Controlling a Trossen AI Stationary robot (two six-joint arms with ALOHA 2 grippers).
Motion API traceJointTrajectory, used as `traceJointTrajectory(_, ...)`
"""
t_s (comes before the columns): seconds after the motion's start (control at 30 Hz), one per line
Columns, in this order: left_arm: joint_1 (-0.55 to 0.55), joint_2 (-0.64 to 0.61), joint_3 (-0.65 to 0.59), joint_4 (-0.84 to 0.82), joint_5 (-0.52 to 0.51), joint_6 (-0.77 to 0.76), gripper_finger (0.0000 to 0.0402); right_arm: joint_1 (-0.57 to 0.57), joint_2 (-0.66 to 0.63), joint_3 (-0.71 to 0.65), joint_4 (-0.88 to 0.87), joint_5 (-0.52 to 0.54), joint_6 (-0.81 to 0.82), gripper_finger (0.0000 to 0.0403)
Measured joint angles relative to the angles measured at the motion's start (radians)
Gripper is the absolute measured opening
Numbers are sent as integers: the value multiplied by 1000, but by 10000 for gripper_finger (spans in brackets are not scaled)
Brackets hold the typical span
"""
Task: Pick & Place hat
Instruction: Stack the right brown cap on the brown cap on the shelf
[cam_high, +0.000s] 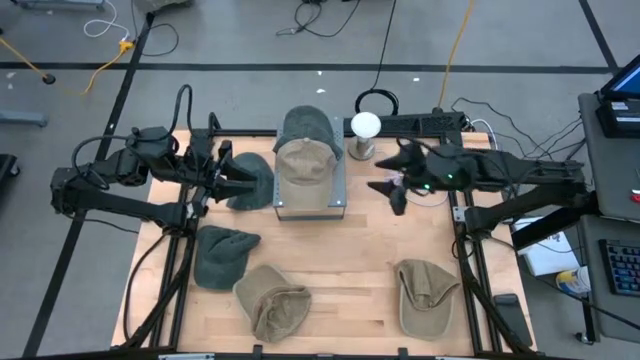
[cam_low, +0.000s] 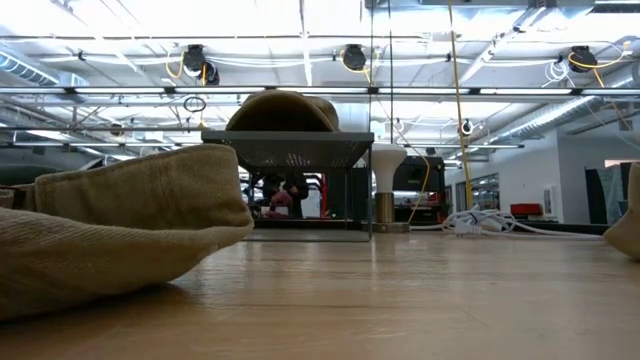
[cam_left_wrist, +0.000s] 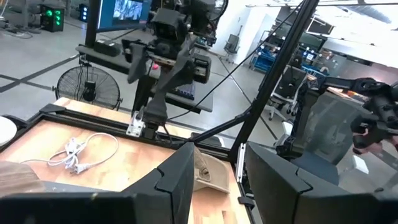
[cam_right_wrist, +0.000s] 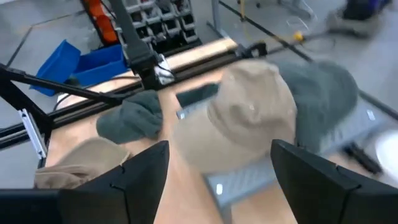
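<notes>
We see left gripper (cam_high: 222, 172) and right gripper (cam_high: 385, 187) both spread, empty, flanking tan hat (cam_high: 304, 160) on the rack (cam_high: 340, 195).

The wooden table (cam_high: 340, 265) carried a metal stand (cam_high: 340, 196) at its rear edge, six hats and a lamp (cam_high: 364, 130).

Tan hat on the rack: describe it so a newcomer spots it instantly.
Find the grey metal rack at the table's back centre. Two hats sit on it: the tan hat lies nearer the table's middle, overlapping the green hat behind. All other hats lie flat on the wood.
</notes>
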Motion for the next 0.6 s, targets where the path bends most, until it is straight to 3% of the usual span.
traceJointTrajectory(0.3,0,61,0,-1,0,-32,147,173,-31,0,-215,-10,384,269)
traceJointTrajectory(0.6,0,81,0,18,0,-36,147,324,47,0,-363,-47,897,267)
